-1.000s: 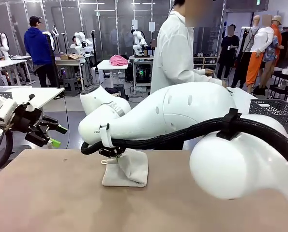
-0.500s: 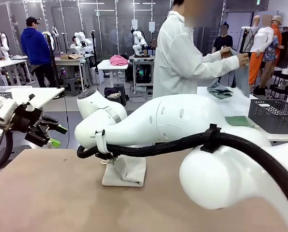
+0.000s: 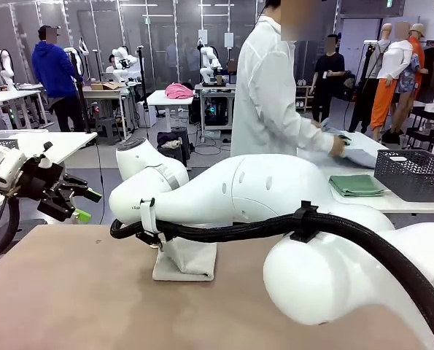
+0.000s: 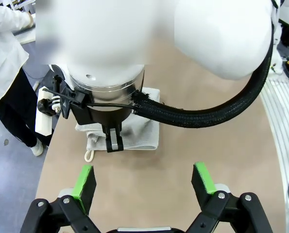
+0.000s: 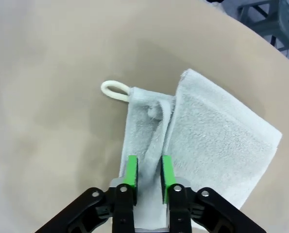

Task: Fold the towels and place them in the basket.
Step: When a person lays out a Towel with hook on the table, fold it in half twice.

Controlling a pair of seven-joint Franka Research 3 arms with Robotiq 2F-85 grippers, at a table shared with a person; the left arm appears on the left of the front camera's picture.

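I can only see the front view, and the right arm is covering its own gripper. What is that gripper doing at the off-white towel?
Observer: The right gripper is down on the off-white towel, with a ridge of cloth between its narrowly parted jaws. I cannot tell whether it grips the cloth.
Operator: Is the towel folded?
Observer: Yes, it is doubled over, and its corner loop lies flat on the table.
Operator: Where does the left gripper point?
Observer: The left gripper is open and aims at the towel across bare table.

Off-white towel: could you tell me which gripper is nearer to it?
Right. The right gripper is at the off-white towel, straddling a fold; the left gripper hovers open, apart from it.
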